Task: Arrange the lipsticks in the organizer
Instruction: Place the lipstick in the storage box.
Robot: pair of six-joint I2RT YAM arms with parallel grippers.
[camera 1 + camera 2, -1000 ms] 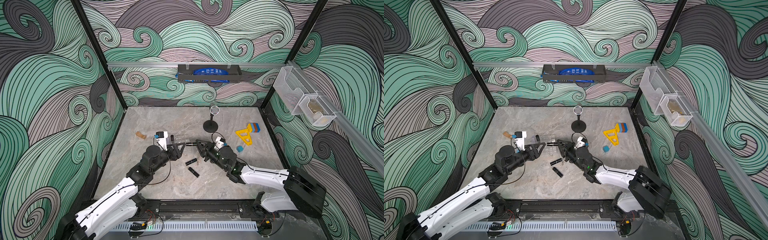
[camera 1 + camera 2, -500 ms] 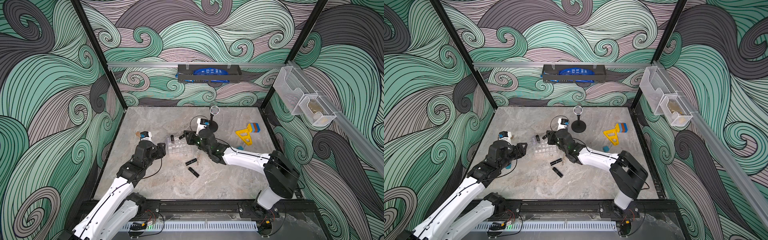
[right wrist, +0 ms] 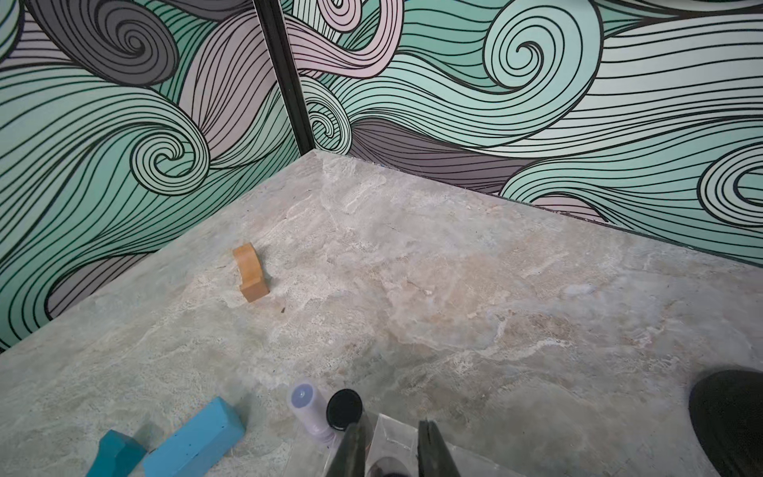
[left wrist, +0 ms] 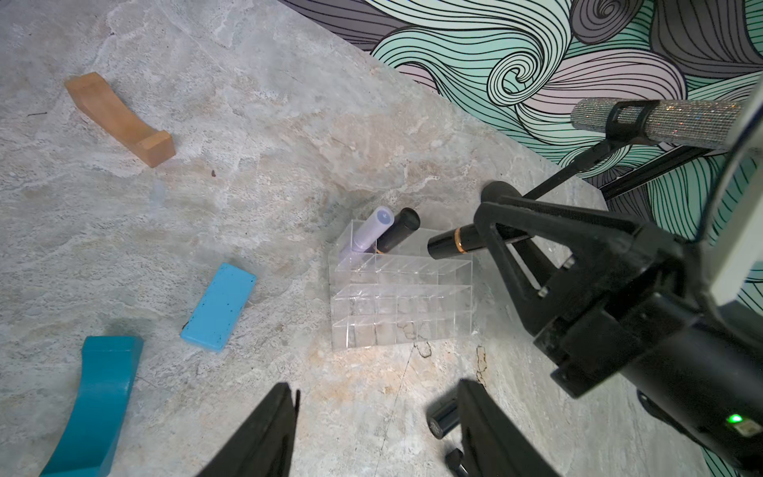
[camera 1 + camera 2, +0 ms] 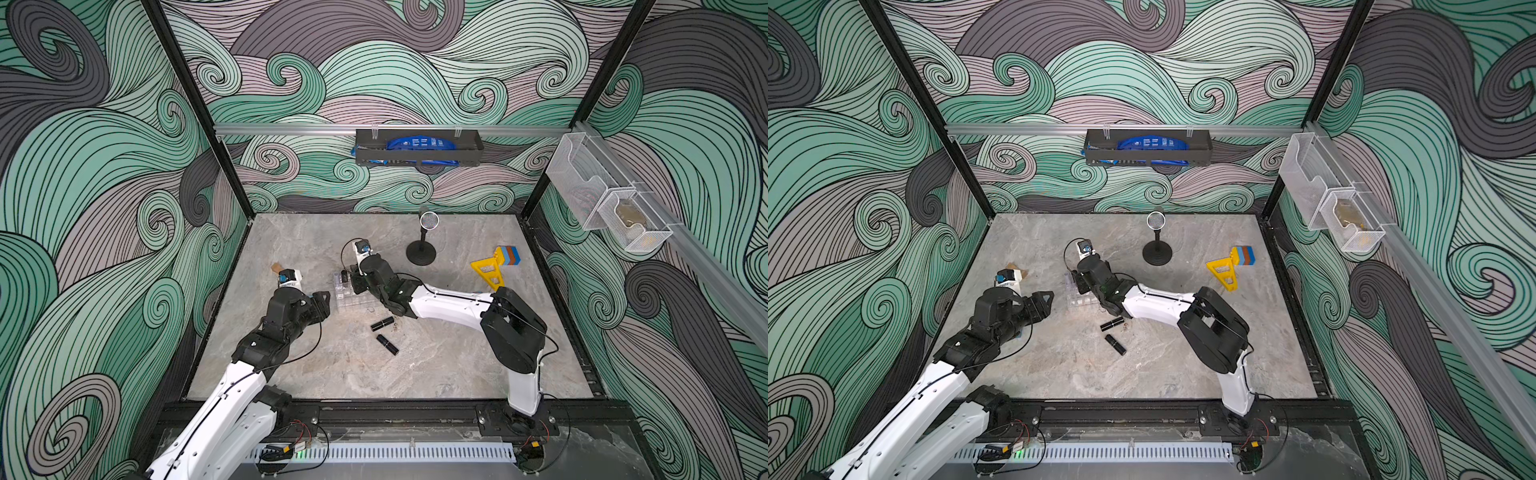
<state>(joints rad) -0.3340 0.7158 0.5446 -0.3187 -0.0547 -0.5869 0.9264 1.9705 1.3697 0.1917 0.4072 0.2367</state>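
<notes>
Left wrist view: my right hand [image 4: 489, 237] is clamped on a black gold-banded lipstick tube [image 4: 450, 244], tilted over the clear plastic grid organizer [image 4: 400, 305] on the grey stone counter [image 4: 247, 165]. In that same row another black lipstick [image 4: 398, 231] leans beside a pale lavender tube [image 4: 369, 231]. My left hand [image 4: 374, 386] hangs near the organizer, fingers apart, and two more black lipsticks [image 5: 382, 323] lie nearby.

Swirl-patterned green walls [image 5: 374, 62], black corner posts [image 5: 205, 124], grey marbled tabletop [image 5: 436, 365], dark shelf [image 5: 419, 157] on back rail [image 5: 291, 129].
</notes>
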